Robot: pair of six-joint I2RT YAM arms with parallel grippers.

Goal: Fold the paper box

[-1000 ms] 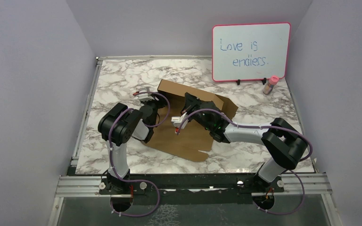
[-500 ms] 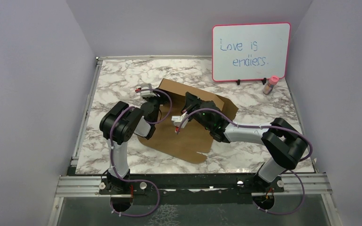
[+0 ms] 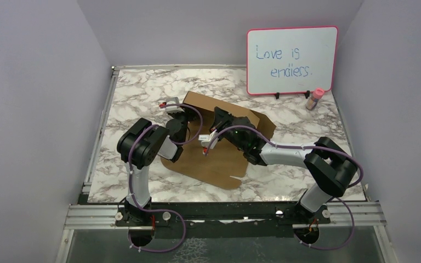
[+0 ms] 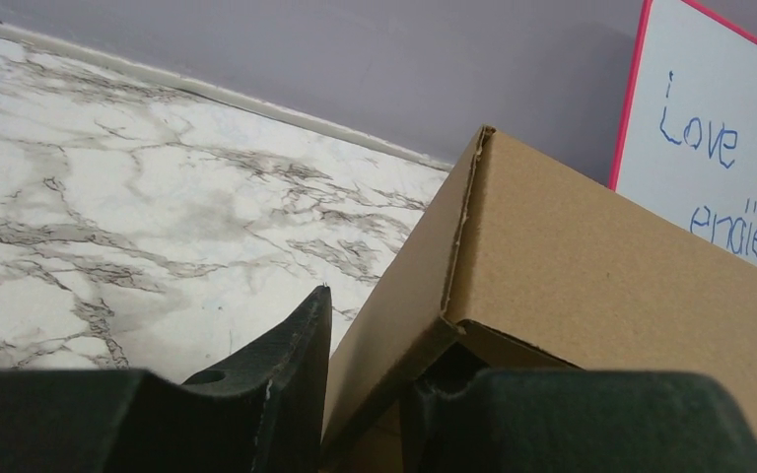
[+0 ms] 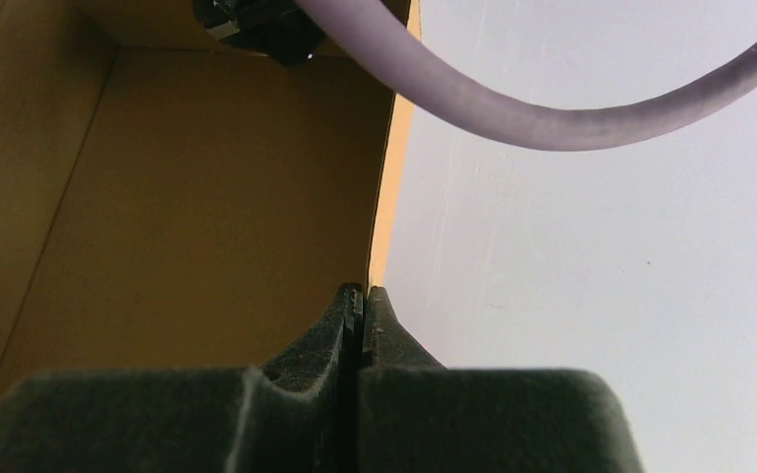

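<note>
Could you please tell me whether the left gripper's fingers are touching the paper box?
Touching. In the left wrist view the paper box wall runs down between the left gripper fingers, meeting both with no gap visible.

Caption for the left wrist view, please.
Left pincer straddling a raised wall of the paper box on the marble table, whiteboard behind.

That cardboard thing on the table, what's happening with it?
A brown cardboard box is being folded on the marble table. It is half formed, with far walls up and the near panel flat. The left end effector straddles the wall at the far left corner; whether it grips isn't clear. The right end effector, shut, has its tips at a raised cardboard edge.
</note>
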